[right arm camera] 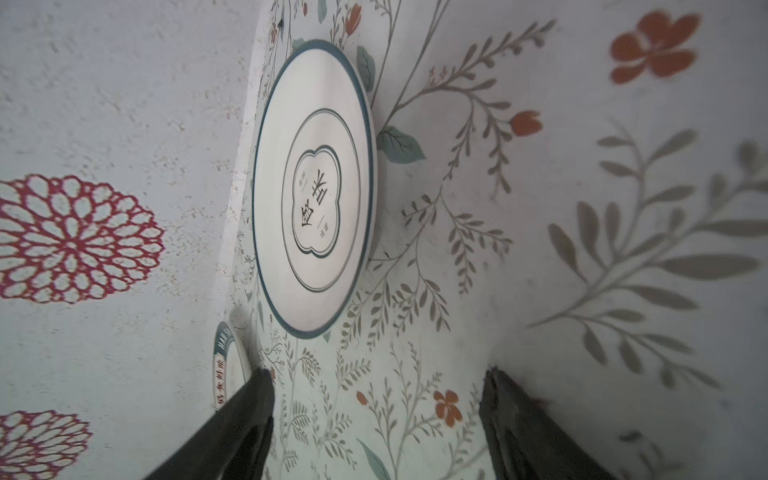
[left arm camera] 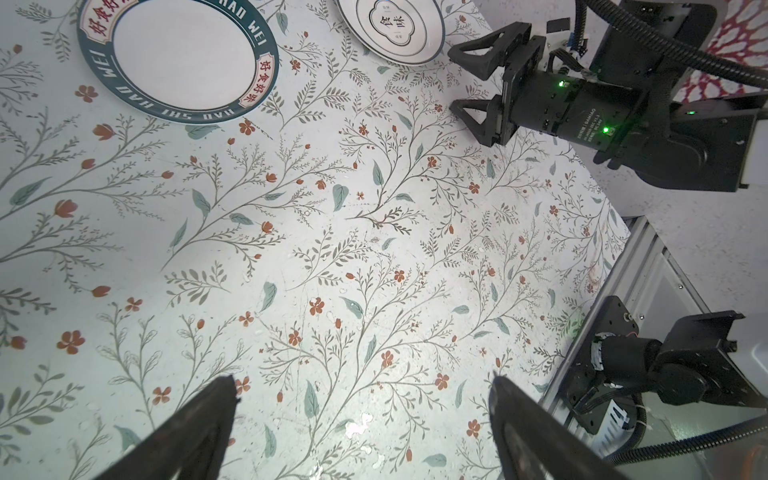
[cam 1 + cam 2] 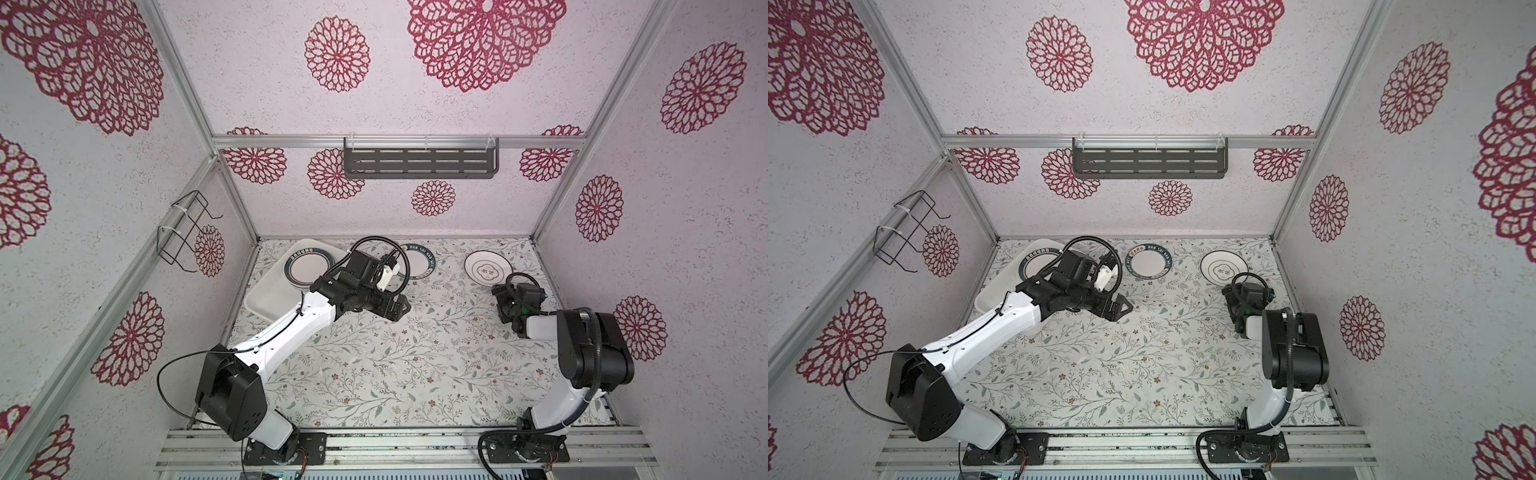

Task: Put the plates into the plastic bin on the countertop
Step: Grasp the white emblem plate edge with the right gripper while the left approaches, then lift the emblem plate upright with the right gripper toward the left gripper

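Left wrist view shows two loose plates on the countertop (image 2: 374,249): one teal-lettered plate (image 2: 178,58) and one thin-ringed plate (image 2: 390,31), apart from each other. Near the second sits the right gripper (image 2: 452,79), jaws spread with nothing between them. This view leaves out the plastic bin (image 3: 266,303). Only the top views show it, one bin in the far left corner, holding a stack of plates (image 3: 309,266) topped by another lettered one (how many lie beneath I cannot tell). The left gripper (image 2: 361,380) hangs over bare countertop, jaws wide apart and empty. Right wrist view gives the thin-ringed plate's centre mark clearly, close to the back wall (image 1: 104,104), but only a sliver of the teal-lettered plate.
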Available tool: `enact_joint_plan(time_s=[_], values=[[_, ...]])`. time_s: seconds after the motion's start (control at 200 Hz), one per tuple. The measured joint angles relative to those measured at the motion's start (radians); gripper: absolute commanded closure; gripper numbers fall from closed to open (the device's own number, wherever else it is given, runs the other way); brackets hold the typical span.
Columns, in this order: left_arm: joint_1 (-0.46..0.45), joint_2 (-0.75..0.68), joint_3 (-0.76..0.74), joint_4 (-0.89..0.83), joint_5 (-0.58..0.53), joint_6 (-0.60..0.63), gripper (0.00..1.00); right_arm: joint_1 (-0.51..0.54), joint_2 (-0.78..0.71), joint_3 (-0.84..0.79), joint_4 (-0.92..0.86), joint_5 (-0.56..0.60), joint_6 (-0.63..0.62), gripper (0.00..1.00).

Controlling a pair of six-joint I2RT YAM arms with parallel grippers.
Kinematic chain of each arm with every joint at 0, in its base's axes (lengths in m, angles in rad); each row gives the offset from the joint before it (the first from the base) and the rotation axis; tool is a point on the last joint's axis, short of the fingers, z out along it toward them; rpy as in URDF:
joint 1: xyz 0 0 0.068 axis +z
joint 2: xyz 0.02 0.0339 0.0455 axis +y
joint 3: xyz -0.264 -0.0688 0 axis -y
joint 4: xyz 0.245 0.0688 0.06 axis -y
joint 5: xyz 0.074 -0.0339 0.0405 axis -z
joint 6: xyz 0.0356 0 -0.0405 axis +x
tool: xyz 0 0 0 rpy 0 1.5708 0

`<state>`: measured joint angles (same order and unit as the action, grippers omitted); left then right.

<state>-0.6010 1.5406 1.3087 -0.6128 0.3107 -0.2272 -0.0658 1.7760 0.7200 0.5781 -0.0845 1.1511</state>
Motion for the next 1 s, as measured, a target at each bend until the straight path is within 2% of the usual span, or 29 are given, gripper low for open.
enact_joint_plan(time_s=[0.205, 0.3, 0.51, 0.585, 0.645, 0.771, 1.001], values=[[0.000, 0.010, 0.005, -0.007, -0.008, 0.001, 0.03, -0.004, 0.113, 0.105, 0.035, -0.005, 0.043, 0.38], [0.000, 0.011, 0.006, -0.011, -0.011, 0.003, 0.03, -0.004, 0.158, 0.148, 0.039, -0.005, 0.071, 0.51], [0.000, 0.011, 0.014, -0.015, -0.019, 0.010, 0.03, -0.004, 0.198, 0.149, 0.088, 0.006, 0.158, 0.70], [0.000, 0.011, 0.015, -0.015, -0.024, 0.011, 0.03, -0.004, 0.203, 0.141, 0.100, 0.011, 0.182, 0.73], [0.000, 0.011, 0.015, -0.015, -0.029, 0.011, 0.03, -0.004, 0.206, 0.139, 0.105, 0.013, 0.195, 0.80], [0.000, 0.011, 0.015, -0.016, -0.033, 0.011, 0.03, -0.004, 0.214, 0.142, 0.102, 0.018, 0.217, 0.87], [0.000, 0.011, 0.015, -0.017, -0.033, 0.014, 0.03, -0.004, 0.225, 0.142, 0.112, 0.030, 0.248, 0.91]])
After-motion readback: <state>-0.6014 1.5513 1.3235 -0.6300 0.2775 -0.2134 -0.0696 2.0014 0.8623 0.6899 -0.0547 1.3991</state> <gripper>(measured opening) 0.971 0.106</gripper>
